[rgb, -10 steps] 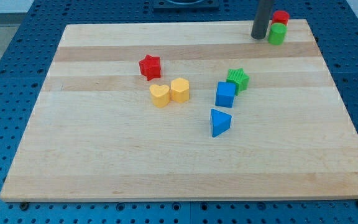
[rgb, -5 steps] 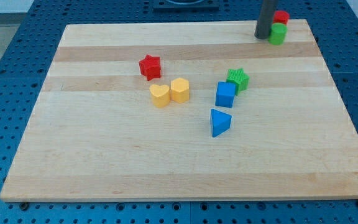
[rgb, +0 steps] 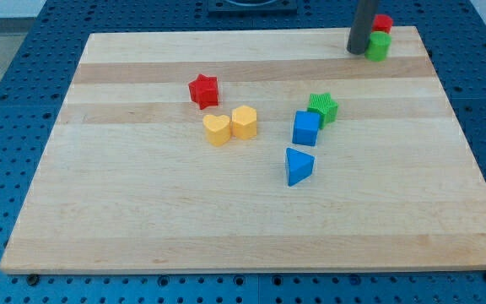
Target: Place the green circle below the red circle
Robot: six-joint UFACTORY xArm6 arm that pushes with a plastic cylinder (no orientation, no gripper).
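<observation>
Pale wooden board lies on a blue perforated bench top; all blocks sit on the board. Green circle stands at the board's top right corner, directly below the red circle in view terms, the two touching or very nearly so. My tip rests on the board just to the view's left of the green circle, apparently in contact with its side; the rod carries no jaws, so nothing is open, closed or clamped, contact is by pushing only. Judgement: the tip sits on the left flank because a nudge from there corrects the green circle sideways until it is square under the red one; the arrangement already looks close to what the task asks, with any remaining offset too small to read. The other blocks are well apart from this corner and play no part: they cluster mid-board, out of the tip's way. Count: red, two (circle, star); green, two (circle, star); yellow, two (heart, hexagon-like block, these two touching); blue, two (cube against the green star, triangle just below the cube). Total eight blocks, one rod
</observation>
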